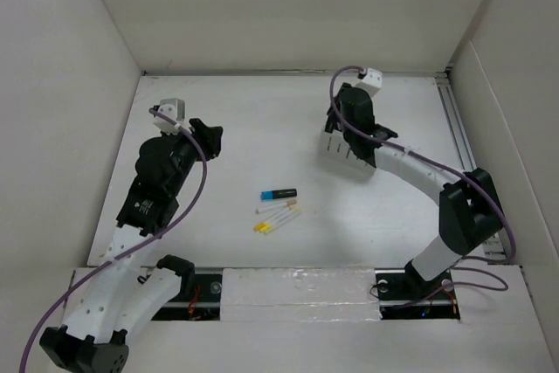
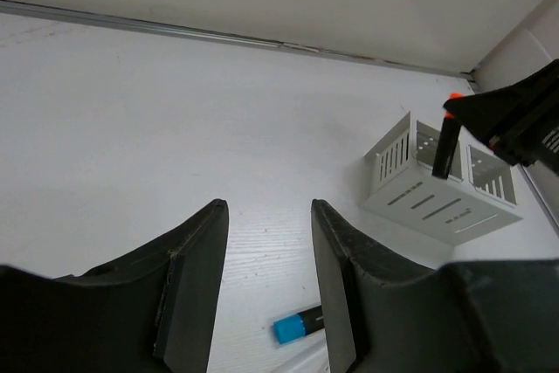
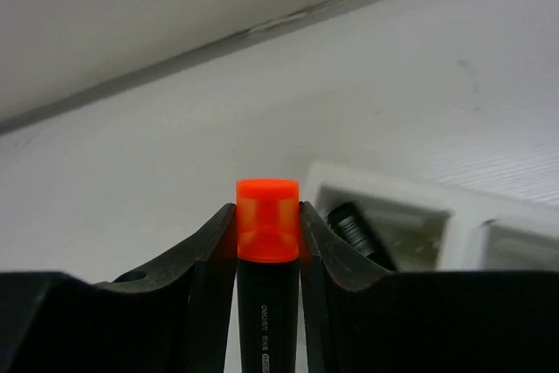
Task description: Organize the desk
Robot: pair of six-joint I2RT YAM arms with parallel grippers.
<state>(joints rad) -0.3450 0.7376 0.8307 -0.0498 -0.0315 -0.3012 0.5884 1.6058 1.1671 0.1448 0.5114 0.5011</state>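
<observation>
Right pincer [image 3: 267, 212] clamped on orange-capped marker [image 3: 267, 238], left pincer [image 2: 268, 210] apart, desk [image 2: 131, 111] below both

One brand word, on the orange-capped highlighter [image 3: 267, 277].
On the black barrel, a little below the orange cap [image 3: 267, 218], small white letters read "deli" (soft in focus, so the reading is only fairly sure). A finer line of white print sits just under that word, too blurred to make out. The pens [image 1: 278, 216] and the blue-capped marker [image 1: 279, 192] lying on the desk [image 1: 262, 120] appear too small in the overhead view for any print on them to be read.
</observation>
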